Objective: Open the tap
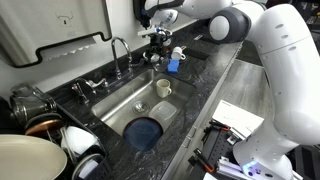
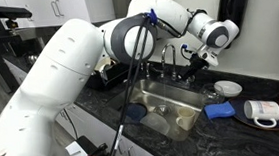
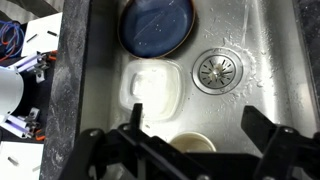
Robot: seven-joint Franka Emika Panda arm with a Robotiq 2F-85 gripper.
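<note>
The tap (image 1: 119,50) is a slim chrome gooseneck at the back rim of the steel sink (image 1: 120,105); it also shows in an exterior view (image 2: 167,58). My gripper (image 1: 158,40) hangs above the far end of the sink, to the side of the tap and apart from it, as also seen in an exterior view (image 2: 193,66). In the wrist view the gripper (image 3: 198,125) is open and empty, looking down into the basin. The tap is out of the wrist view.
In the sink lie a blue plate (image 3: 155,25), a white square container (image 3: 155,88), a small cup (image 3: 190,143) and the drain (image 3: 218,70). A blue sponge (image 1: 175,63) sits on the counter. Pots and bowls (image 1: 40,120) crowd one end. A mug (image 2: 257,111) lies on the counter.
</note>
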